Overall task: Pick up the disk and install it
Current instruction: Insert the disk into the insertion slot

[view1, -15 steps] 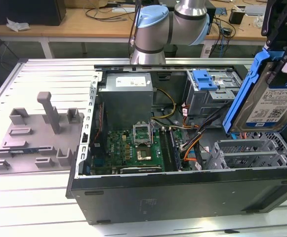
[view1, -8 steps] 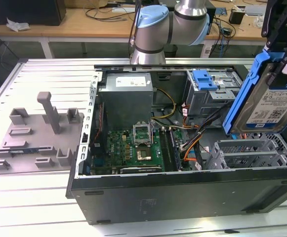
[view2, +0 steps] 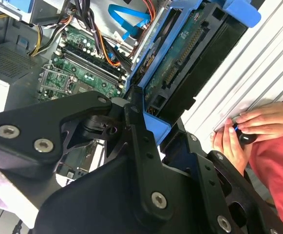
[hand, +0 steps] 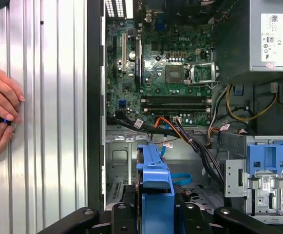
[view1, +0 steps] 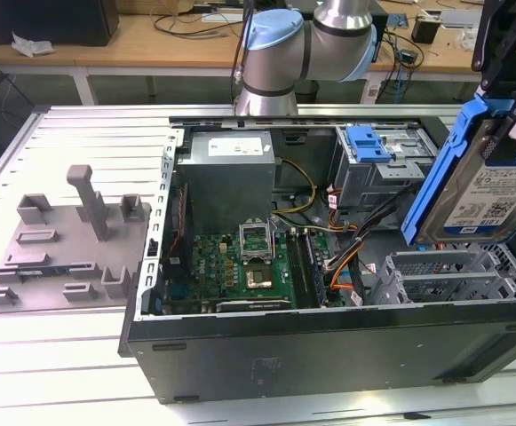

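one open black desktop computer case (view1: 329,351) holds a grey metal drive cage (view1: 400,173) with a blue plastic bracket (view1: 367,142). the disk (view1: 488,191), a flat silver hard drive in a bright blue plastic carrier, hangs tilted on edge above the case at the exterior view's right, clamped in the black gripper (hand: 156,217). so tilted, it could snag the loose orange and black cables (view1: 346,259) or knock the cage rim; a person's hands (hand: 0,105) lie on the table near the case.
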Motion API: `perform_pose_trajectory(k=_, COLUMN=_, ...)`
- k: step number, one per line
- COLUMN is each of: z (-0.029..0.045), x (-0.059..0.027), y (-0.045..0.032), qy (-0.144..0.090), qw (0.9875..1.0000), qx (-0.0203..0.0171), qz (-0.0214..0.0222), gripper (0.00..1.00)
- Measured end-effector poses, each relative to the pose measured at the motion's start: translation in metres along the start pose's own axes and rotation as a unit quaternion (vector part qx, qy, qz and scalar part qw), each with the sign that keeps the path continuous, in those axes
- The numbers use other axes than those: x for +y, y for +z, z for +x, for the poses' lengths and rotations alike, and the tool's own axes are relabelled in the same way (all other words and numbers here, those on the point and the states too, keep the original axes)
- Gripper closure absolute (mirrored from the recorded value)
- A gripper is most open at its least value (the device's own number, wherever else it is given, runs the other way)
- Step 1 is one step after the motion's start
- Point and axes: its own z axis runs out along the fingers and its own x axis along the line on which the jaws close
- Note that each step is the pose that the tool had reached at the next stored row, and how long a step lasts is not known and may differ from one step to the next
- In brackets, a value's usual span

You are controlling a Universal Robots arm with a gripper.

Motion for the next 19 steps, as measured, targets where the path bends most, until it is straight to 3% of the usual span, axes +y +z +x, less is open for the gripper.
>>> perform_pose_trajectory(k=4, z=0.0001, x=0.0, y=0.0027, qy=0.0, qw=1.0, qx=-0.0032, qz=0.0, gripper=0.63)
perform_pose_trajectory(k=19, z=0.0006, x=-0.0002, y=0.0077, qy=-0.007, qw=1.0, qx=-0.0035, qz=-0.0001, gripper=0.63)
